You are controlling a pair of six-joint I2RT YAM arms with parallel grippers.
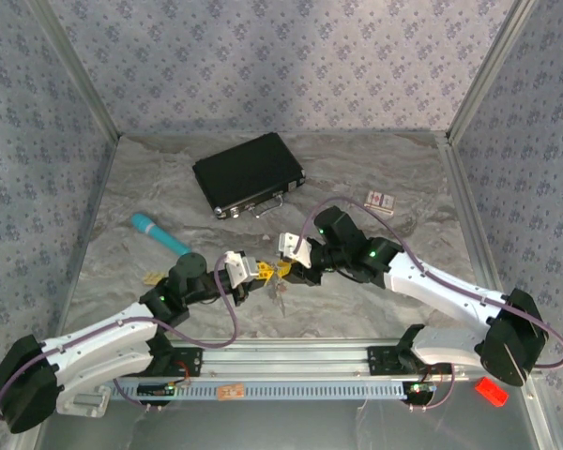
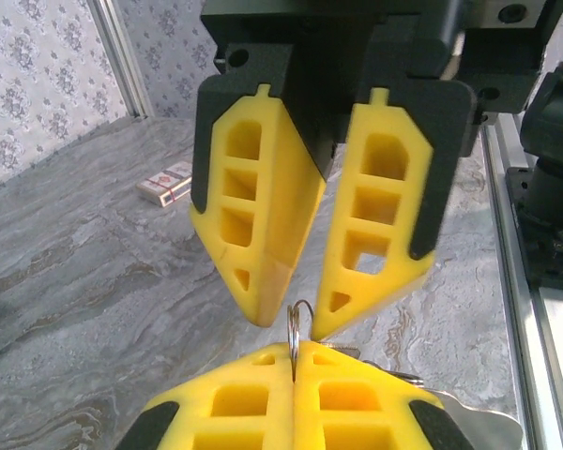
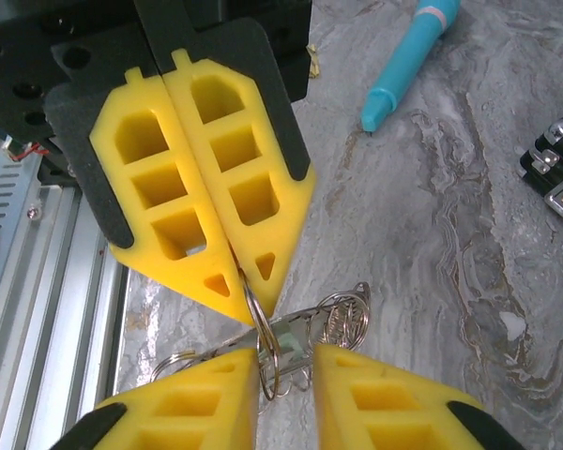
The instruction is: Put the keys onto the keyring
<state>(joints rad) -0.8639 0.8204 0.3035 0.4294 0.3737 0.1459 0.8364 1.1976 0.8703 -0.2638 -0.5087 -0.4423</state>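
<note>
The keyring is a thin metal split ring, and my left gripper is shut on its edge, holding it upright above the table. My right gripper is open, its yellow fingers either side of the ring's free end. In the left wrist view the ring pokes up between the right gripper's spread tips. A silvery key and a bunch of small rings hang just behind the keyring. From above, both grippers meet near the table's front middle, with the keys dangling below.
A teal pen-like stick lies to the left and a black flat case at the back. A small card box sits at the back right. The metal rail runs along the near edge, with a red piece at its right.
</note>
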